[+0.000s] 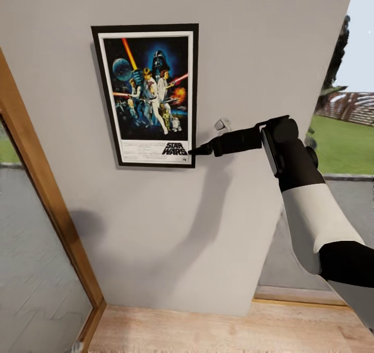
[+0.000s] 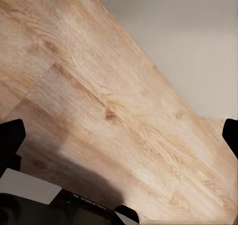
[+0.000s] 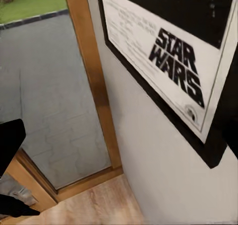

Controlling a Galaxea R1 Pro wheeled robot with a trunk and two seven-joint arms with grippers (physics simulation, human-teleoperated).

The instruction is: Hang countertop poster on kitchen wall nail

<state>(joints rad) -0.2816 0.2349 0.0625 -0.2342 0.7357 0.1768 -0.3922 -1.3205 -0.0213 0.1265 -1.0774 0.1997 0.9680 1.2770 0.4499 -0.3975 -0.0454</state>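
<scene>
Grey wall point(image 1: 249, 57) fills the head view, with one wooden window frame point(image 1: 41, 202) at its left and pale wood floor point(image 1: 208, 332) below. One poster point(image 1: 148, 96) hangs flat on that wall, its logo reading "STAR WARS". One right gripper point(image 1: 193, 151) reaches its lower right corner, fingertips touching the black frame; whether it pinches the frame cannot be told. Left gripper point(image 2: 119, 135) fingers stand spread wide over bare floor.

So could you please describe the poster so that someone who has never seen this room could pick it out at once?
Look at the plain pale wall between the wood-framed glass door and the window onto grass. The poster is against it, upright, the right gripper at its lower right corner. Its black frame, white border and STAR WARS logo mark it out.
</scene>
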